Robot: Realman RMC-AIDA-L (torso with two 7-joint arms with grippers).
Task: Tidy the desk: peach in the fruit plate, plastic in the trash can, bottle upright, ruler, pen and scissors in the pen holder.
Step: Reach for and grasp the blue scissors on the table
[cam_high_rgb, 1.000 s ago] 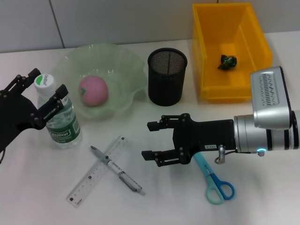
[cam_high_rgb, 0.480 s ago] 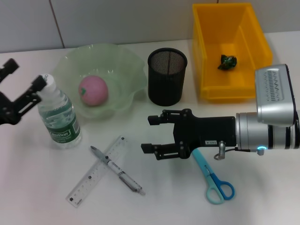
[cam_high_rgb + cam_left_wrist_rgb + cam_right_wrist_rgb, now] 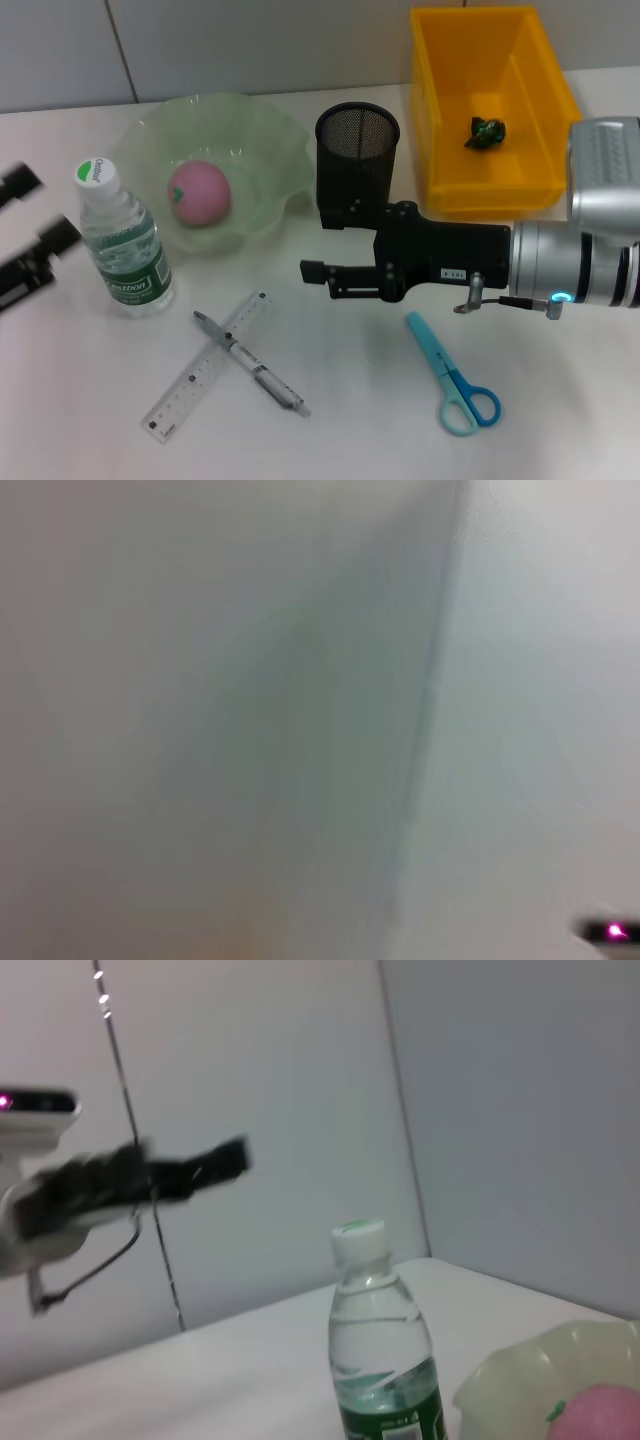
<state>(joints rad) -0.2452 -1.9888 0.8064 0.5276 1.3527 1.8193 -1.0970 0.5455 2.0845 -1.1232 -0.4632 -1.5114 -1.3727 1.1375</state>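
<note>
bottle (image 3: 121,243) | upright | white cap, green label | desk (image 3: 380,420)

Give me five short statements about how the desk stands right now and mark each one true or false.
1. The bottle stands upright beside the fruit plate. True.
2. The peach lies on the bare desk. False: it sits inside the fruit plate.
3. The pen lies across the ruler on the desk. True.
4. The scissors stand in the pen holder. False: they lie flat on the desk, nearer the robot than the right gripper.
5. The left gripper clamps the bottle. False: it is apart from the bottle, at the desk's left edge, holding nothing.
</note>
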